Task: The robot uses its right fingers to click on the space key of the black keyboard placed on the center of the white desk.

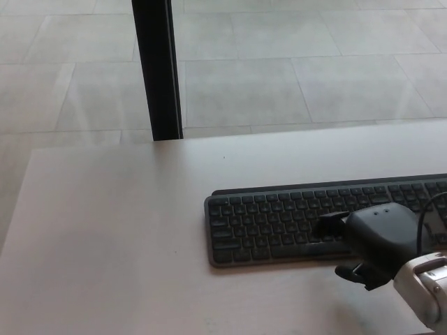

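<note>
A black keyboard (279, 220) lies on the white desk (119, 237), running off the picture's right edge. My right hand (370, 241) comes in from the lower right and hovers over the keyboard's front edge, covering the bottom key rows there. One black finger (330, 225) points left, low over the lower rows near the long space key; contact with a key cannot be made out. The thumb (353, 272) hangs just in front of the keyboard, over the desk. The hand holds nothing. My left hand does not show.
A black vertical post (157, 70) stands behind the desk's far edge at centre left. Beyond the desk is a tiled floor (279, 63). The desk's left edge runs diagonally at the picture's left.
</note>
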### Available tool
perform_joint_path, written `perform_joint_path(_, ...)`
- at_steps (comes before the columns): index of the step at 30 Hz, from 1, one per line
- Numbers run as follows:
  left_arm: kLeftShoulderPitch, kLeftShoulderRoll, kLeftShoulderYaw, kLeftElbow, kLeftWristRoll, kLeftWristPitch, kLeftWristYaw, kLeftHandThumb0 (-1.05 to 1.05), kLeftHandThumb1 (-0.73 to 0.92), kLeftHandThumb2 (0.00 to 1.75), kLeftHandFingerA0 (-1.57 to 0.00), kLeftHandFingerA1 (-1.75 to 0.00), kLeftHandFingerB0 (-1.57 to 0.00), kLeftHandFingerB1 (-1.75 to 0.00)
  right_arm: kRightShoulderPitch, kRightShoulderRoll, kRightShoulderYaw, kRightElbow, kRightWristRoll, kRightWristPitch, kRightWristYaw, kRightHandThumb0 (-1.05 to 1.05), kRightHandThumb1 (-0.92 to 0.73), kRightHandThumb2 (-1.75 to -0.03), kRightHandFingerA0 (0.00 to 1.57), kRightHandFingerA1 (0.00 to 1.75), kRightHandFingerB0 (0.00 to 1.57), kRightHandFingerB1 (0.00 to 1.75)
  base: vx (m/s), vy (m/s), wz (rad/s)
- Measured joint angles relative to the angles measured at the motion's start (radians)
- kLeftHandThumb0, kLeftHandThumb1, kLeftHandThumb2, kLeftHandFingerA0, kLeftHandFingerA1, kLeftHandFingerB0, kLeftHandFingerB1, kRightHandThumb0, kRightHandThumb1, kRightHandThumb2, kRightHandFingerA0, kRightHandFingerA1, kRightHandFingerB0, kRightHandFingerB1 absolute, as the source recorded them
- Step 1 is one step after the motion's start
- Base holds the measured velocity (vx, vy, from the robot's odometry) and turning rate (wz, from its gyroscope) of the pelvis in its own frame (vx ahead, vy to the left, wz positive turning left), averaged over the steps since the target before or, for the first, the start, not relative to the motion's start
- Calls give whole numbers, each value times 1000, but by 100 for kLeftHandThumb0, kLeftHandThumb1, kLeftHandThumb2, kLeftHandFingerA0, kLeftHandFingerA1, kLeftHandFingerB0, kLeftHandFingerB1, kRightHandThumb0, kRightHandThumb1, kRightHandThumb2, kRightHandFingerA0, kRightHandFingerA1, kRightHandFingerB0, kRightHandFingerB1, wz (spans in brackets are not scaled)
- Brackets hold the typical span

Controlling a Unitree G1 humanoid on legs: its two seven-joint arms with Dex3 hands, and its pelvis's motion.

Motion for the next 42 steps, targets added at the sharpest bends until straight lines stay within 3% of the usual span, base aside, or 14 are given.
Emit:
perform_joint_path(11,-8,8,-4,0,-1,0,10,-49,66,58,-74,-72,-58,-56,2,-3,8,-7,-131,-44,-12,-33,-54,-69,80,155,62,48,0,0,0)
perform_joint_path(42,-22,12,-24,1,-20,0,15,-48,67,59,-74,-71,-58,-55,23,47,-64,117,-197,-99,-37,-31,-57,-69,77,154,58,48,0,0,0)
